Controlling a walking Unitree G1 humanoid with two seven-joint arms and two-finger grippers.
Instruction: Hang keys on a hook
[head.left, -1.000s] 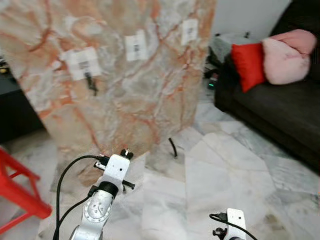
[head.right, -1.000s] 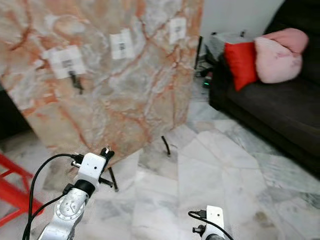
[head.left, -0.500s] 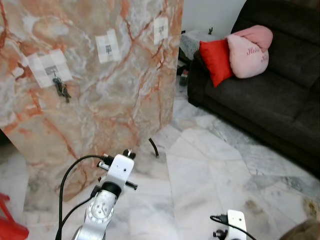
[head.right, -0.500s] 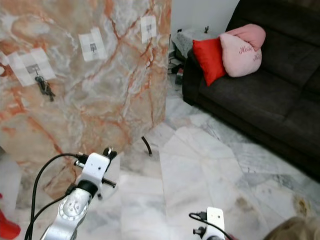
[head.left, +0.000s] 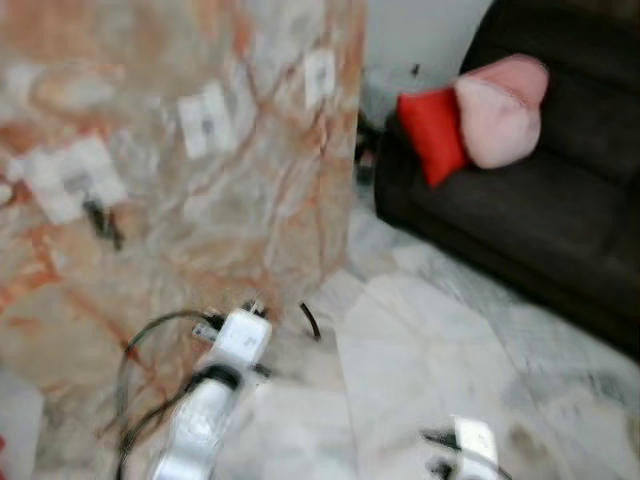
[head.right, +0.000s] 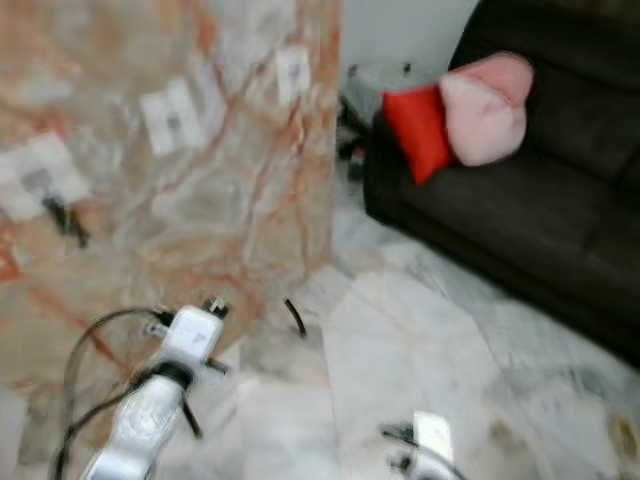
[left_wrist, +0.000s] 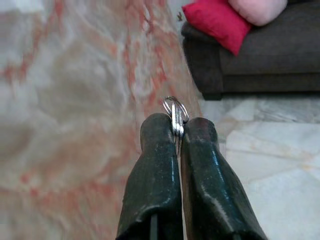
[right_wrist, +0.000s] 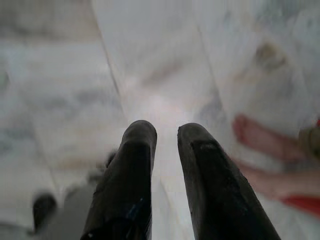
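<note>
Since half a second ago the head view has blurred and shifted slightly, which is read as camera movement; the marble board itself is not taken to have moved. Against the board, white labels with hooks are seen, and one dark bunch of keys is already hung at about ten o'clock from the left gripper. The key ring is held clenched between that gripper's fingers, its loop poking out past the tips, well short of the board. The right gripper is held low over the marble floor, its fingers slightly parted and grasping nothing; a person's bare foot is seen beyond it. A dark sofa with a red cushion lies at two o'clock. To do the approach well, a free hook at twelve o'clock should be squared up to first, and the loop kept exposed so it can be slipped over the hook.
</note>
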